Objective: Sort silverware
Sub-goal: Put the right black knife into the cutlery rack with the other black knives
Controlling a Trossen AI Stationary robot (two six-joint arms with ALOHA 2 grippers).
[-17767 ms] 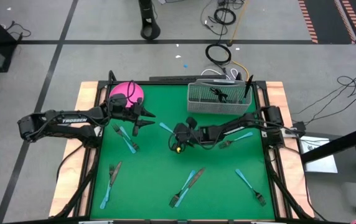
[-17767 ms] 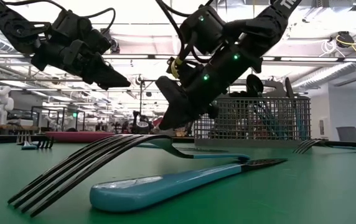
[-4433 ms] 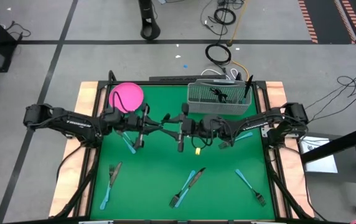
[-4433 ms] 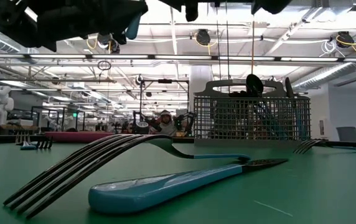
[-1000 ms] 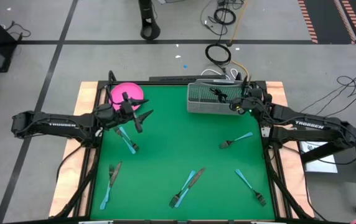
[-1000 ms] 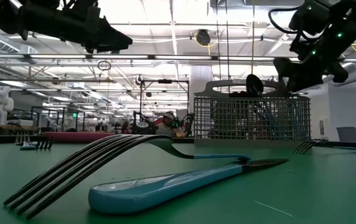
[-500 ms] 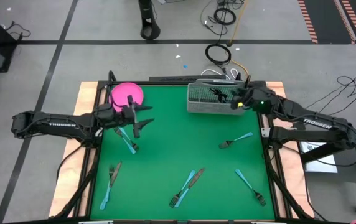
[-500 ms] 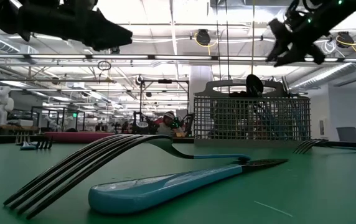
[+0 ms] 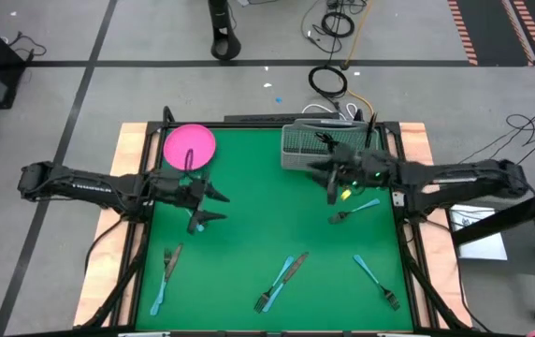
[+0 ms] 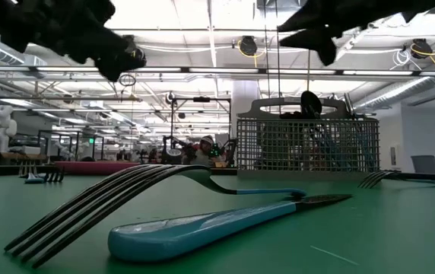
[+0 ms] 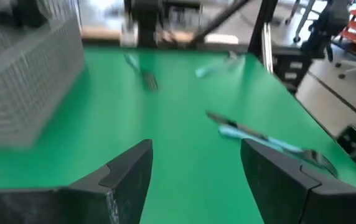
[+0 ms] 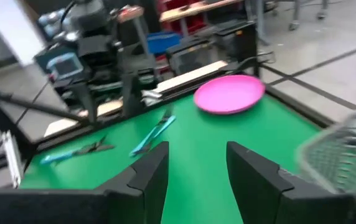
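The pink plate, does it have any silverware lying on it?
No, in the high view the pink plate is bare; the loose silverware lies on the green mat.

Blue-handled silverware (image 9: pixel 280 282) lies scattered flat across the green table.

Table cover (image 9: pixel 249 243): matt green, felt-like cloth, edged by pale bare wood (image 9: pixel 127 150). Silverware (image 10: pixel 202 221): smooth glossy light-blue plastic handles, dark dull metal heads. Basket (image 9: pixel 297 150): grey moulded plastic lattice. Plate (image 9: pixel 190 145): smooth pink plastic, slight sheen. Gripper fingers (image 11: pixel 128 177): matt black plastic.
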